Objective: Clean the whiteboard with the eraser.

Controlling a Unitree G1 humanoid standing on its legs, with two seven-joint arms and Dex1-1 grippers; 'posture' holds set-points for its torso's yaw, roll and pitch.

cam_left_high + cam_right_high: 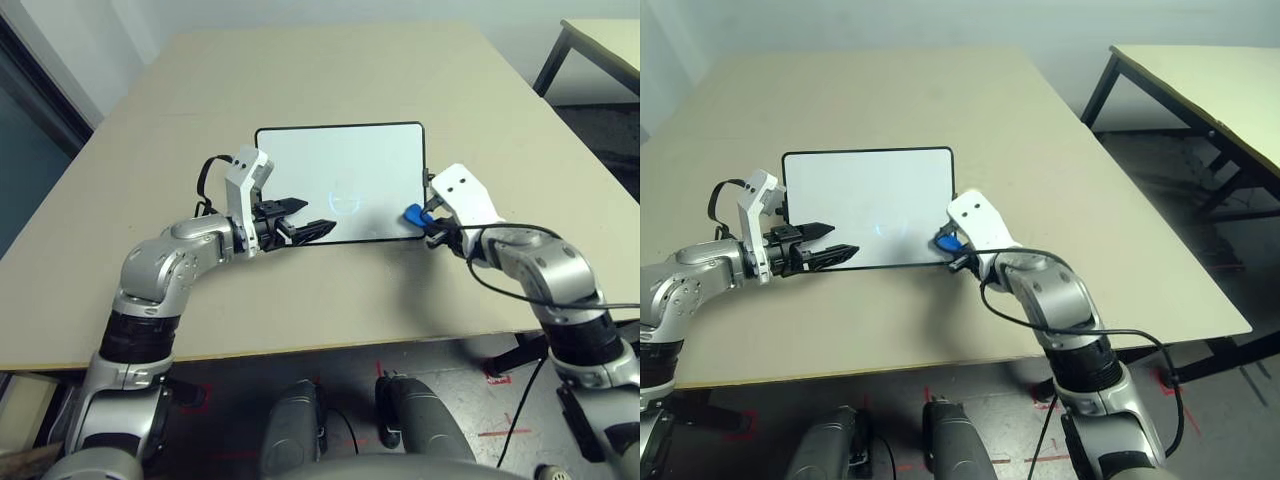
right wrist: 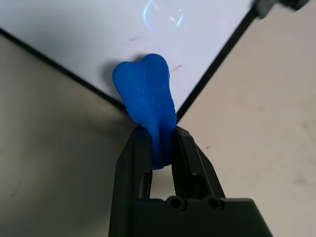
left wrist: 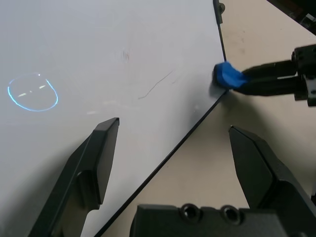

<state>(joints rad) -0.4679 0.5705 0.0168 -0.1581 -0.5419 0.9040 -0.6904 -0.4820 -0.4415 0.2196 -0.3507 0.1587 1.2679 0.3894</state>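
Holds left fingers [image 3: 101,158] open and empty above the near part of the whiteboard [image 1: 350,160], left of centre. Grips the blue eraser [image 2: 148,94] between right fingers [image 2: 131,163], over the near right corner. Bears a thin dark line [image 3: 157,85] farther in. Lies flat on the surface [image 1: 330,300], black-framed.

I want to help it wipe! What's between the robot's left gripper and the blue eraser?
In the left wrist view, whiteboard with a thin dark line.
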